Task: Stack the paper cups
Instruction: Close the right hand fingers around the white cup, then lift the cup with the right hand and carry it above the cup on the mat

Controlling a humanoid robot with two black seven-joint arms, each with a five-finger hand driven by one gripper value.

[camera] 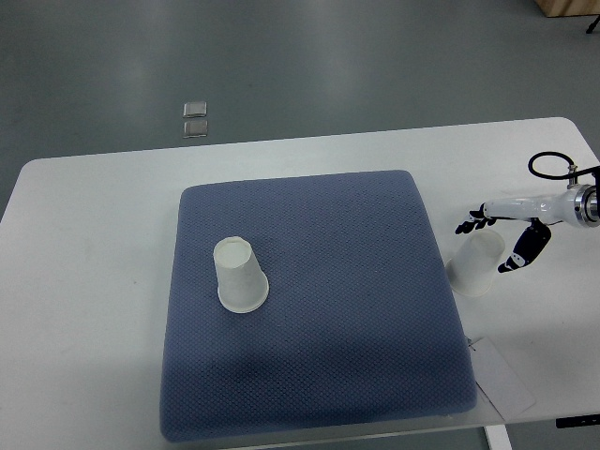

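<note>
The right hand [500, 246] reaches in from the right edge, fingers spread around the second paper cup [476, 264] without clearly gripping it. That cup sits upside down on the bare counter [94, 244], just off the blue mat [356, 328]. The pick-up looks to be the step in hand. Next it must close, lift, and carry leftward to the first cup [240, 275], inverted on the mat. Grey floor [328, 56] lies beyond
</note>
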